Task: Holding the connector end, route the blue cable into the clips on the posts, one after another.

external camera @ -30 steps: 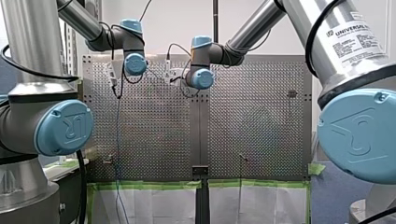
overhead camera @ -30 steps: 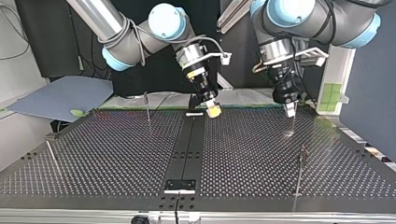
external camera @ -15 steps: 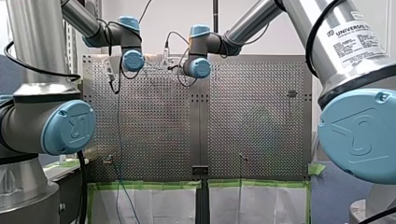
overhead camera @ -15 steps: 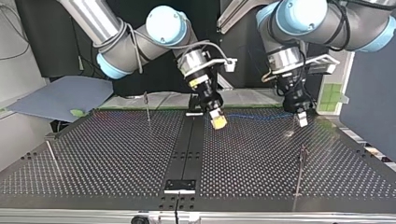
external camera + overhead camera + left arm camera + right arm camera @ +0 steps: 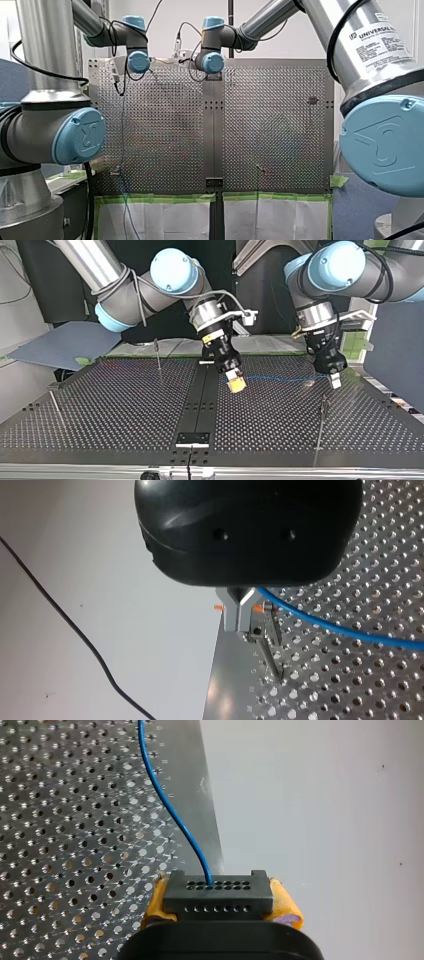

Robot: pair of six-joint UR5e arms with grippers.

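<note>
— While hovering above the counter, pinching what with the right hand?
— Connector, between yellow pads. With the left hand, clamped on the cable, strung between both.

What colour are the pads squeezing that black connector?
The pads are yellow; the right wrist view shows them best.

Silver links were capped with pale-blue joint covers, black cables were strapped alongside, and the right end effector was yellow-padded.
</note>
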